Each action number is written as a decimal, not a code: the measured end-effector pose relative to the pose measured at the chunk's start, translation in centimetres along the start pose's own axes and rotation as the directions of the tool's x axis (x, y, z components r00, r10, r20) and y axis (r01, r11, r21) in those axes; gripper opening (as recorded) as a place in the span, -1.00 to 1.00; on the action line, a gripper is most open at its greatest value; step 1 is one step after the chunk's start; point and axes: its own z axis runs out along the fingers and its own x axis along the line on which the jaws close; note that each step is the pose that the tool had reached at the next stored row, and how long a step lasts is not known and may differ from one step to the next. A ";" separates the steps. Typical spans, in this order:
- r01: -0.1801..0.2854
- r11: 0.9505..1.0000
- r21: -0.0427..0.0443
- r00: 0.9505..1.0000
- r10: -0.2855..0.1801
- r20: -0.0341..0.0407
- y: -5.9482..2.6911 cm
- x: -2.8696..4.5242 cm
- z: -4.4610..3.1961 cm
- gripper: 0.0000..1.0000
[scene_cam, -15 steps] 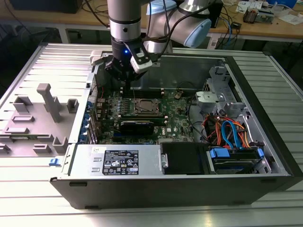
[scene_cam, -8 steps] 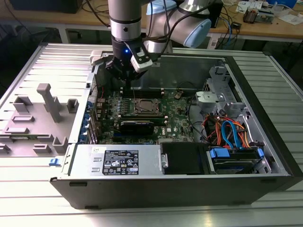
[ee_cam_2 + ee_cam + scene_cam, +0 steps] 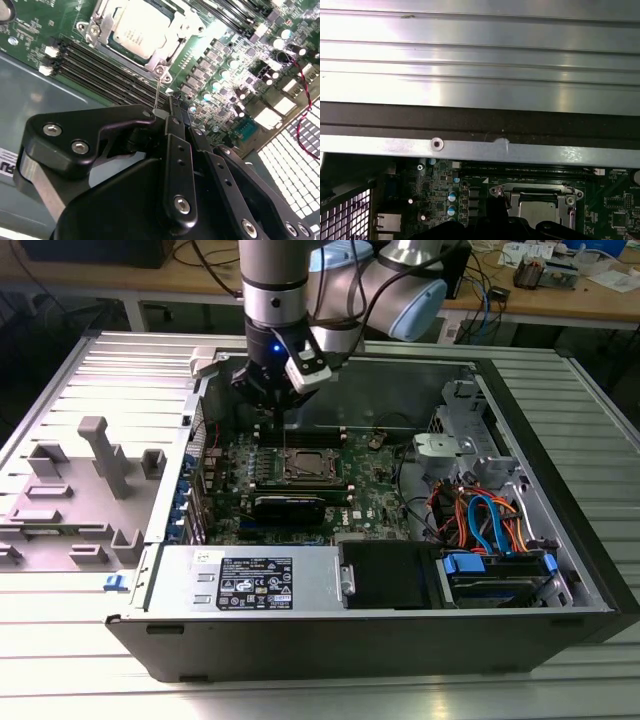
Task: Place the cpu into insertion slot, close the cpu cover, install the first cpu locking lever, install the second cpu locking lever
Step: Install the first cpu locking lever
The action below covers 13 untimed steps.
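One cpu (image 3: 136, 26) sits in the one insertion slot (image 3: 165, 37), with the cpu cover (image 3: 102, 25) shut down around it (silver frame, chip showing through the window). The slot's on the green motherboard (image 3: 375, 495) inside the open computer case (image 3: 560, 500). The tool (image 3: 172, 117) hangs just above the slot's corner, fingers pinched together, gripping nothing.

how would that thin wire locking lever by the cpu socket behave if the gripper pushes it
The locking lever is a long, thin wire rod, so it probably flexes springily. Its smooth, narrow metal may slip off the gripper. Likely light; the cpu beside it looks more fragile.
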 end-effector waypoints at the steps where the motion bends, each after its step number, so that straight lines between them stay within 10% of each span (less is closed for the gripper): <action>1: 0.000 1.000 0.000 1.000 0.000 0.000 -0.01 -0.13 0.00 -0.79; 13: 0.000 1.000 0.000 1.000 0.000 0.000 -0.02 -1.03 0.11 -0.79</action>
